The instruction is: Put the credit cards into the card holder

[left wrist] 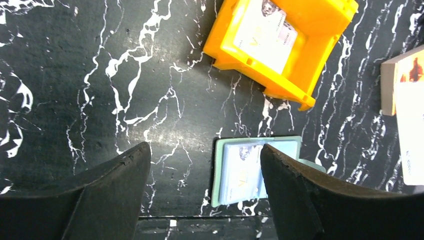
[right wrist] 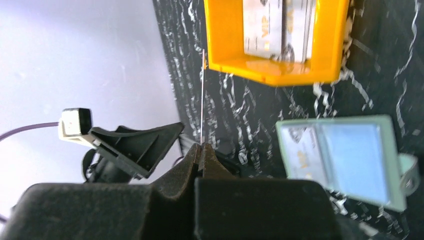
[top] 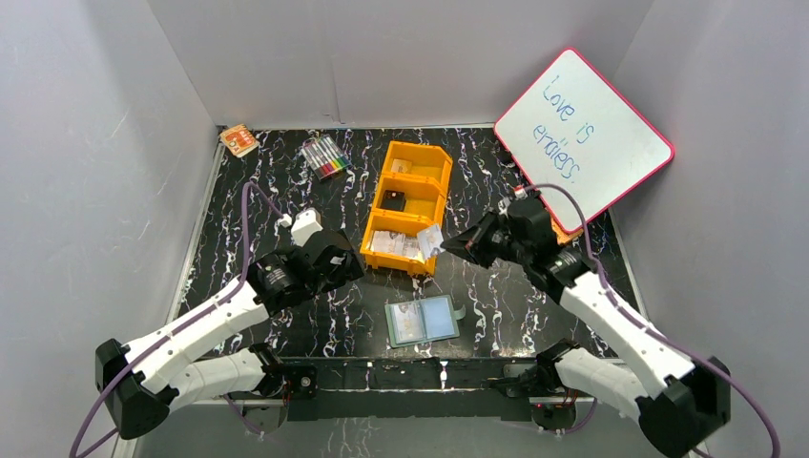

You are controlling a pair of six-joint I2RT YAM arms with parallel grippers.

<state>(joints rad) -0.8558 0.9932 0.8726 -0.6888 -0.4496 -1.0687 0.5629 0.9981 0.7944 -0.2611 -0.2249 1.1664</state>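
Top external view: orange three-compartment tray (top: 425, 153) in the middle of the black marbled surface (top: 496, 286). In the near compartment, a small stack of pale credit cards (top: 393, 243). In the middle compartment, a small black item (top: 393, 202). In the far compartment, something pale (top: 399, 167), too small to tell.

Just beside the near right corner of the tray, one more card (top: 431, 239), lifted off the surface and pinched in the right claw (top: 446, 242). Nearer to the arm bases, the sage-green card holder (top: 441, 320), lying open and flat, with a card in its left clear pocket and only pale blue showing in the right pocket.

Right wrist view: claw fingers pressed together on the card, seen edge-on as a thin upright line.

Left wrist view: left claw (left wrist: 205, 152) wide apart, gripping nothing, above the surface, the open card holder partly visible between its fingers.

At the far side: a pack of coloured markers (top: 324, 156), a small orange box (top: 238, 140), and a pink-framed whiteboard (top: 584, 134) with "Love is endless", tilted in the far right corner.
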